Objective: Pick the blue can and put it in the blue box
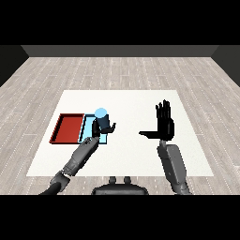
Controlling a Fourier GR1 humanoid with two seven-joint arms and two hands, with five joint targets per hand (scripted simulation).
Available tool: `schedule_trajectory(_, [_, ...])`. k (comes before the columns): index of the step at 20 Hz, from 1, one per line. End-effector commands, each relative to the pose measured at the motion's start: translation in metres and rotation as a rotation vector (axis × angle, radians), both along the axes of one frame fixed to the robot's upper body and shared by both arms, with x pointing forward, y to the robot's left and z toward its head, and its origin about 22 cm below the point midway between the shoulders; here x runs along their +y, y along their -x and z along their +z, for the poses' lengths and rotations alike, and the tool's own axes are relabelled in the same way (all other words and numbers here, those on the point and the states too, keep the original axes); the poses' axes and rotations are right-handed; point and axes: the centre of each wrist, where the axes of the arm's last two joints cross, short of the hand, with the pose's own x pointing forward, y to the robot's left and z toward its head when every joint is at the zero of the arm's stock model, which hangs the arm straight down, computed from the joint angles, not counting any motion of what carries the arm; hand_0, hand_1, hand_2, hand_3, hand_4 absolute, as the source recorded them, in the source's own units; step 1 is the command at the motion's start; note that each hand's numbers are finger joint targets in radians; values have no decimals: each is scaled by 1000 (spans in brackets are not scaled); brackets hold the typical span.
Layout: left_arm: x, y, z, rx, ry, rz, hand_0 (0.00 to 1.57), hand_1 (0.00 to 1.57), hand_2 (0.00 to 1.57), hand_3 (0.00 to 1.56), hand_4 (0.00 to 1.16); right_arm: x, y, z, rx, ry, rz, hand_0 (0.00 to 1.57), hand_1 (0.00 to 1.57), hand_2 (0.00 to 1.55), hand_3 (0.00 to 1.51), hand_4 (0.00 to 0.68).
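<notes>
The left hand (99, 128) has its fingers and thumb curled round the blue can (101, 117), which stands upright in the grasp over the blue tray (88, 123), toward the table's (131, 101) left edge; whether the can rests on the tray floor or is held just above it cannot be told. The red tray (68, 128) lies touching the blue tray on its left, nearer the table's left edge. The right hand (164, 123) is raised over the right half of the table, palm upright, fingers straight and close together pointing to the far edge, thumb stuck out toward the left; it holds and touches nothing. White tabletop lies bare between the two hands and along the far edge.
</notes>
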Motion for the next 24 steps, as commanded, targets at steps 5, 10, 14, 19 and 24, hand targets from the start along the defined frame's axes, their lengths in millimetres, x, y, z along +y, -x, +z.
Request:
schedule_trajectory(5, [66,-39,22,69,-91,127,1571,1571,1571,1479,1131,-47,-2,-19,25,-19,-81,0,0,0,0,0])
schedule_trajectory(10, [94,-59,8,225,-159,216,1571,1571,1571,1492,1102,-33,2,-22,36,-22,-108,0,0,0,0,0])
schedule_trajectory(14, [93,-56,-15,383,-189,259,1571,1571,1571,1456,1023,-29,-16,-37,54,-24,-81,0,0,0,0,0])
schedule_trajectory(19, [89,-39,-48,509,-260,311,1549,1549,1424,1134,924,-30,-22,-36,83,-9,-92,0,0,0,0,0])
schedule_trajectory(24, [92,-6,-87,729,-327,306,954,954,869,811,926,-44,-25,-41,86,-6,-96,0,0,0,0,0])
